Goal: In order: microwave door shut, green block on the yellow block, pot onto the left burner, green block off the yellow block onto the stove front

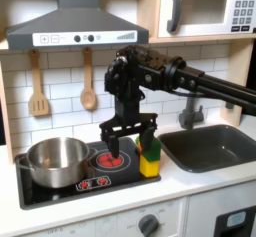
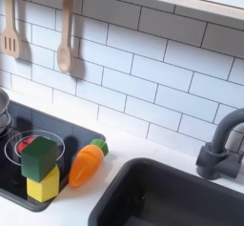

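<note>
In the first exterior view the white microwave door is shut at the top right. The shiny pot sits on the left burner. The green block rests on top of the yellow block at the cooktop's right edge; the second exterior view shows the same stack, green block over yellow block. My gripper hangs open over the right burner, just left of the stack, with nothing between its fingers. The stove front with red dials lies below it.
An orange carrot lies beside the blocks. The dark sink and grey faucet are on the first exterior view's right. A wooden spatula and spoon hang on the tiled wall under the range hood.
</note>
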Tool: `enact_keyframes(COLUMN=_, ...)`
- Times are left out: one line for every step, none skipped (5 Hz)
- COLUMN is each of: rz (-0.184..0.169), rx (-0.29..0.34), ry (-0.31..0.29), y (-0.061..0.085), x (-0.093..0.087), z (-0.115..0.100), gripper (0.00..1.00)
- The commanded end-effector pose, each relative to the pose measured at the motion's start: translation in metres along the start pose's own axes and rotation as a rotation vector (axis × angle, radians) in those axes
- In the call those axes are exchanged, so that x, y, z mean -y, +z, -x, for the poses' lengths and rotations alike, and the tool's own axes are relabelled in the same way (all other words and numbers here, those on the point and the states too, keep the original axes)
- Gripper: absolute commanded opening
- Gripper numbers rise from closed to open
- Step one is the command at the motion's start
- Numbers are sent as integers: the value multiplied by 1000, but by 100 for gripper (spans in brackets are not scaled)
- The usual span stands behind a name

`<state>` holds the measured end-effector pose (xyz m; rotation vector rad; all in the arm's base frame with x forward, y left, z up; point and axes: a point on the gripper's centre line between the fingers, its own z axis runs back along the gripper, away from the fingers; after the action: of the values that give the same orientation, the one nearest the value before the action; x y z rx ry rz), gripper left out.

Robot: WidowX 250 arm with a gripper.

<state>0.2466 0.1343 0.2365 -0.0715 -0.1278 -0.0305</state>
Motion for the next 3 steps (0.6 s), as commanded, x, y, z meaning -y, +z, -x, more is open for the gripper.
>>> enact_keyframes(rz=11, rx=-26, ry=-59, y=-2, x=12, z=27, gripper=100)
enact_keyframes(rz=17, rx=-21, ry=-81, y=0, x=21, z=33, gripper=100)
enact_keyframes(rz=26, rx=-22, ry=-99, y=-2, x=27, z=36, gripper=100)
